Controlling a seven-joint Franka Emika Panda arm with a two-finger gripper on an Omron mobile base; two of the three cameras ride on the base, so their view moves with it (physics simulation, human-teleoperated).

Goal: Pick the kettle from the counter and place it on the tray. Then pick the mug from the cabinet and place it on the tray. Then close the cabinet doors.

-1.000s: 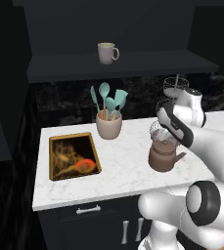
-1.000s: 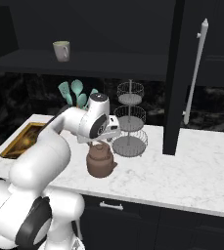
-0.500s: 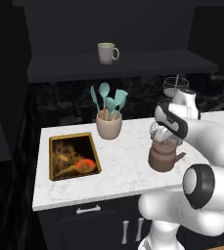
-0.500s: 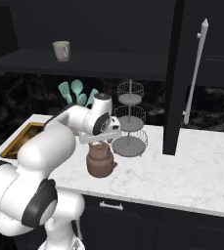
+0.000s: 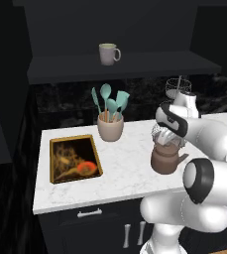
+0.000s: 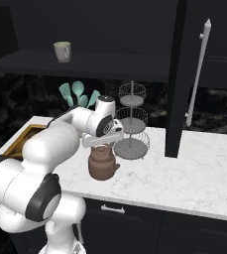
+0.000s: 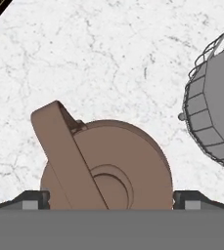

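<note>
Claw (image 7: 111,197) hangs spread wide just above the kettle (image 5: 166,158), gripping nothing. Kettle stands on the table (image 5: 130,163), right of the tray (image 5: 73,158).

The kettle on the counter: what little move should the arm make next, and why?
Probably lower straight down and close on the handle. The open gripper hangs just above the kettle, a fingertip on either side, and the kettle stands on the counter, not yet gripped.
</note>
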